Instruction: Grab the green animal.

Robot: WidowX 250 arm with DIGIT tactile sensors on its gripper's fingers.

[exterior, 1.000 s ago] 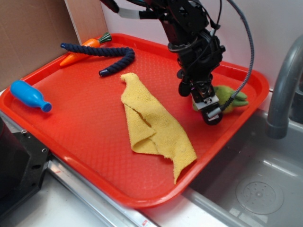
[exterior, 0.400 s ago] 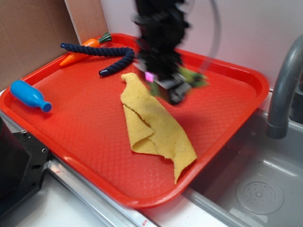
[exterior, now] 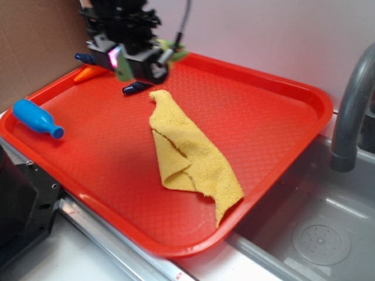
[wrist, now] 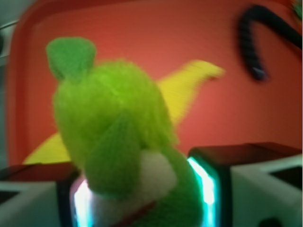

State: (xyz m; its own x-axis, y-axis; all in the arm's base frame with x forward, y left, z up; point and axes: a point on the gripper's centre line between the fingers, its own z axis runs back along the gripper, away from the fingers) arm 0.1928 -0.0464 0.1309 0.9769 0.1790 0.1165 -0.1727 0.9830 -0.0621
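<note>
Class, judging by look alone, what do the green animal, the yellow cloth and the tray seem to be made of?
Green animal: soft plush, judging by its fuzzy pile. Yellow cloth: probably terry, given its nubby matte surface and limp folds. Tray: likely moulded plastic, red and glossy with a fine grid texture.

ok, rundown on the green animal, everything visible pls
The green animal is a light green fuzzy plush with a darker green foot or ear sticking up and a whitish patch low down. It sits clamped in the end effector, held in the air above the far left of the red tray. Only the fingers touch it. Both views are blurred.
</note>
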